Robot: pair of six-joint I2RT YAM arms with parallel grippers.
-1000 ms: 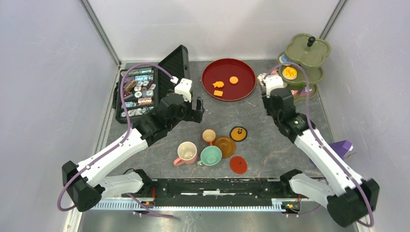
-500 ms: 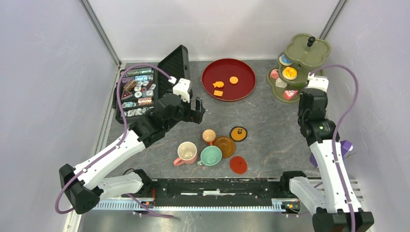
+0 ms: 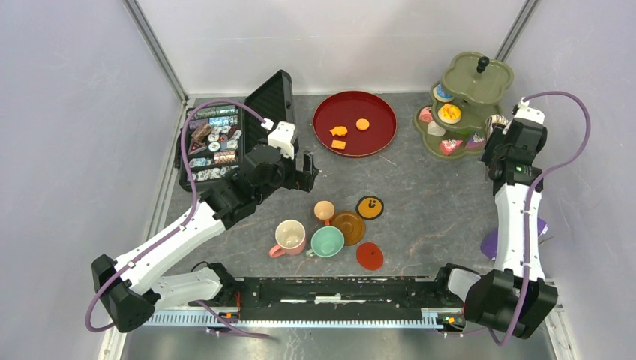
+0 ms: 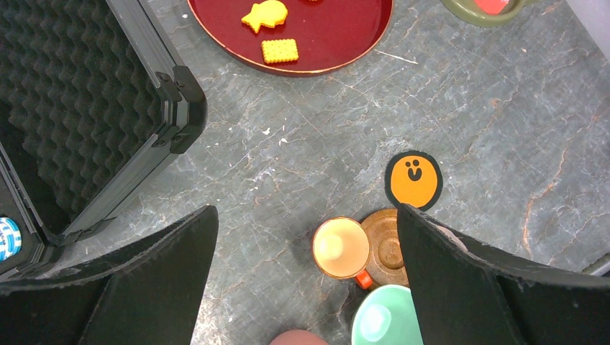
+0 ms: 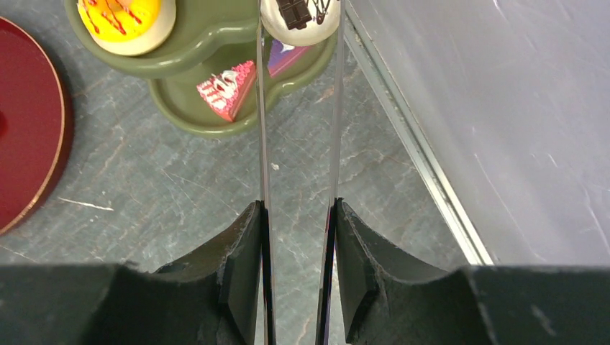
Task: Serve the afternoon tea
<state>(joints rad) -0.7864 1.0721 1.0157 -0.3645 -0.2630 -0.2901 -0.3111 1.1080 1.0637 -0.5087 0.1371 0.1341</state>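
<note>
Metal tongs [image 5: 260,129] pinched in the half-closed right pincer [image 5: 298,215] clasp a white pastry [image 5: 301,18].

Olive-green stand [image 3: 465,81] and red tray [image 3: 375,139] on grey veined table [image 3: 435,187]
Orange biscuits [image 3: 362,124], pink cup [image 3: 289,236], mint cup [image 3: 328,241], yellow-iced donut [image 5: 128,18], chocolate-drizzled white pastry [image 5: 298,18], silver tongs [image 5: 261,144]

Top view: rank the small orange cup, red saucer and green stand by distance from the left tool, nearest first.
1. Small orange cup, table centre, closest to the left tool.
2. Red saucer, near edge.
3. Green stand, far right corner.
</note>
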